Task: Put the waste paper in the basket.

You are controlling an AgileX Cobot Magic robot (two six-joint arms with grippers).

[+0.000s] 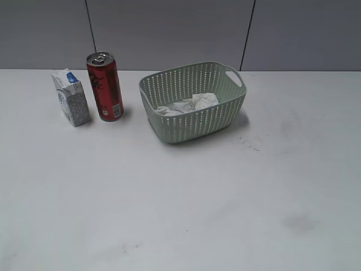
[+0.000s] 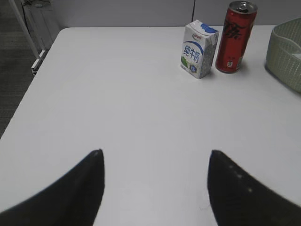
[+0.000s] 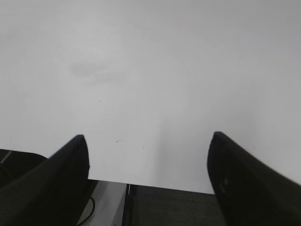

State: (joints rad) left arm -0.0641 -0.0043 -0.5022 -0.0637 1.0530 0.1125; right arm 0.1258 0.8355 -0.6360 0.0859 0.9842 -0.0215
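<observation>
My left end effector (image 2: 154,162) hangs over the bench (image 1: 180,203) with its two dark fingers spread wide and nothing between them. My right end effector (image 3: 148,146) is spread just as wide and holds nothing either; in its wrist view the bench's near edge runs right under the fingertips, with dark floor below.

I take the basket (image 1: 169,90) as my landmark. The waste paper (image 1: 189,105) lies inside it, crumpled white against the floor of the basket; I cannot count separate pieces from here. The basket sits toward the back of the bench, near the grey wall panels, turned at a slant so that one handle cut-out faces the back right.

Left of the basket, apart from it, stands the red can (image 1: 105,86), upright. Just beyond the can, farther left of the basket, stands a small white-and-blue carton (image 1: 70,97), upright and close beside the can but not touching.

In front of the basket and to its right I see only white bench surface. In my left wrist view the bench's left edge shows, with grey floor beyond it.
</observation>
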